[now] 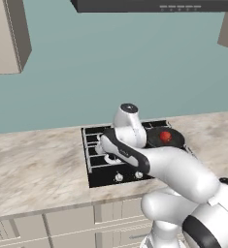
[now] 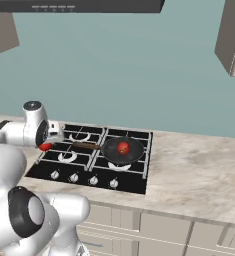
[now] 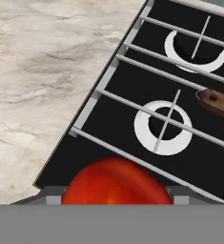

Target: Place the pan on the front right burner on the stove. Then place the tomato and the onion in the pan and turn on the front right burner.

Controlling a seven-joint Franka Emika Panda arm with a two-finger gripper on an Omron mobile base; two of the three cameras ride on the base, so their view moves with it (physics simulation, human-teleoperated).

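Two red items: both round; which is the tomato and which the onion, I cannot tell.
Red item in the pan (image 2: 123,147): lies near the middle of the pan; in the left base view (image 1: 165,137) it shows just past the arm's elbow.
Red item at the gripper (image 3: 116,183): large and close at the bottom of the hand view, with the stove's left edge behind it; in the right base view (image 2: 45,147) it sits directly under the hand.
Gripper (image 2: 48,142): over the left side of the stove, near the front left burner; jaws set fairly wide around the red item, holding it. Fingertips are hidden behind the item.
Pan (image 2: 111,150): dark and shallow, sitting on the front right burner (image 2: 120,166), whose silver ring peeks out at the pan's near rim.
Pan handle (image 2: 86,146): brown wood, pointing left across the grate bars; its tip enters the hand view from the right (image 3: 218,102).
Stove (image 2: 134,175): black, set into the marbled counter (image 2: 189,170).
Knobs (image 2: 93,180): four small silver ones in a row along the stove's front edge.
Front left burner (image 3: 166,127): bare, silver ring under crossed grate bars, just beyond the held item.
Back left burner (image 3: 194,50): bare, further off.
Range hood (image 2: 89,6): dark, overhead against the teal wall.
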